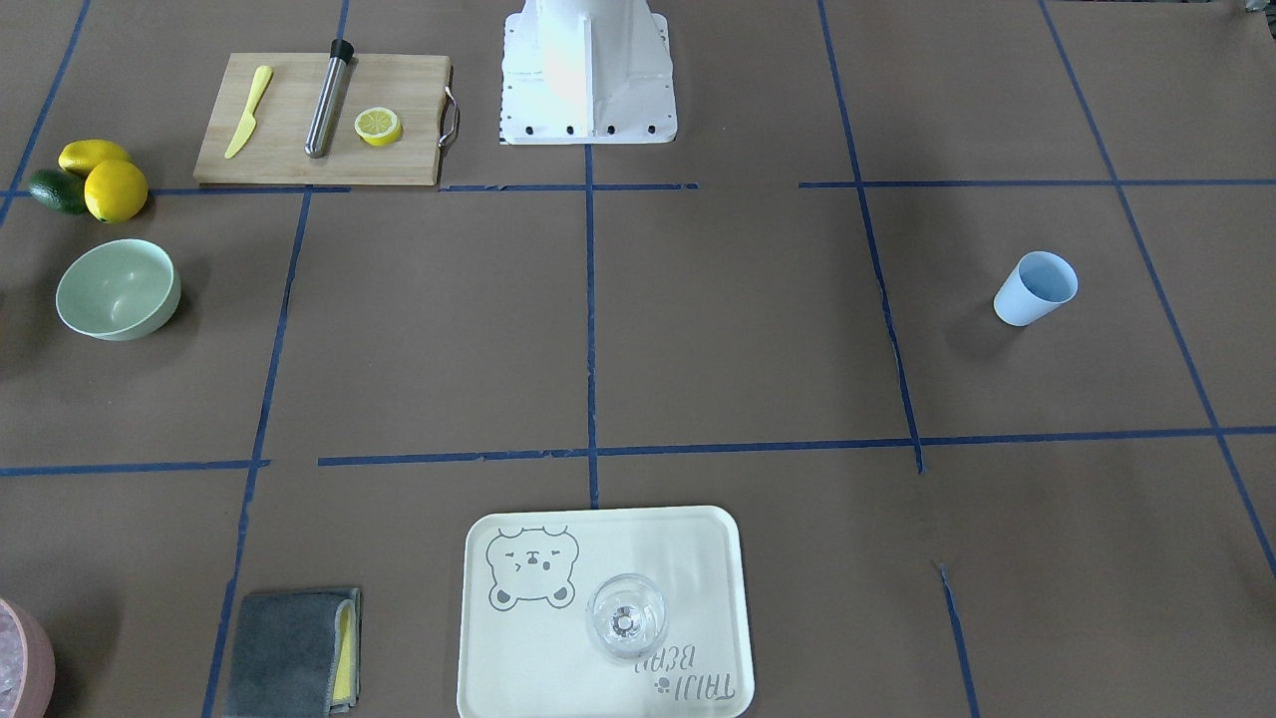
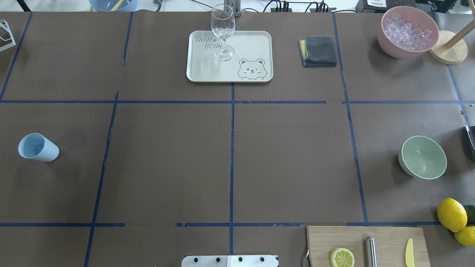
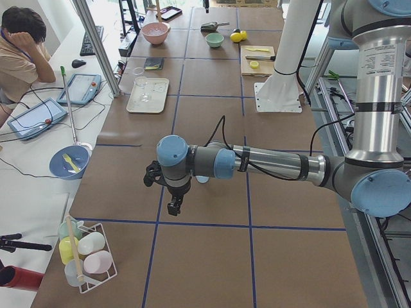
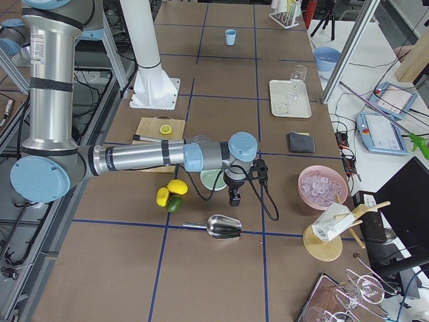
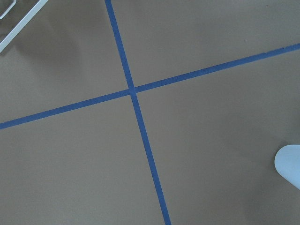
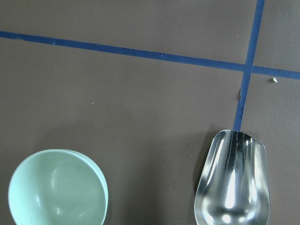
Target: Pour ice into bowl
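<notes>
Steel scoop (image 6: 233, 180) lies near bowl (image 6: 58, 187) and looks empty: stiff, light, slick-sided, best pinched by its handle. Can't tell if left gripper (image 3: 173, 205) or right gripper (image 4: 234, 196) is spread.

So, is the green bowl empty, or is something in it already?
Empty. The green bowl stands upright, and the overhead and right wrist views show only its bare, smooth inside.

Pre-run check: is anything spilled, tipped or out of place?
Nothing stands out. The bowl sits upright and empty, the metal scoop lies empty beside it, the glass stands upright on its tray.
</notes>
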